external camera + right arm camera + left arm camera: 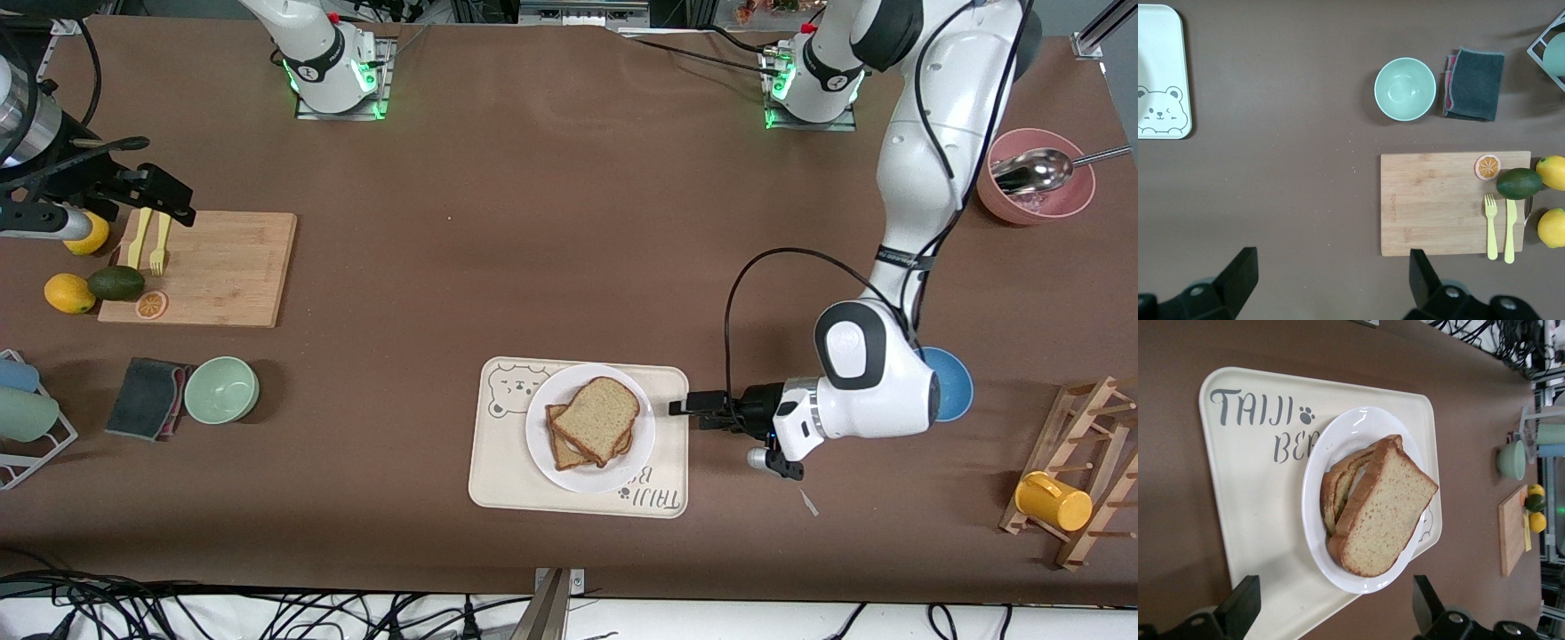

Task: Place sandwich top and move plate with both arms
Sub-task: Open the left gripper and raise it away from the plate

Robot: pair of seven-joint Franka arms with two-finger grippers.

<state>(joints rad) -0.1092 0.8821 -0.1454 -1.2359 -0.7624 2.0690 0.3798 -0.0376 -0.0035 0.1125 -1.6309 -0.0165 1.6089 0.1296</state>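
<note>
the sandwich top [598, 412] lies tilted on the stack of slices on the plate [544, 444], which sits on the beige tray [498, 484] near the front edge of the table [551, 222]. the left gripper [679, 408] hangs low at the tray's edge toward the left arm's end, jaws wide apart and holding nothing; the left wrist view shows both fingers [1238, 603] short of the plate rim. the right gripper [178, 206] waits over the cutting board [222, 267], jaws open and empty. the front and right wrist views show the fork [1490, 223] and knife [1510, 230] plainly, beside the avocado [1519, 183].
</note>
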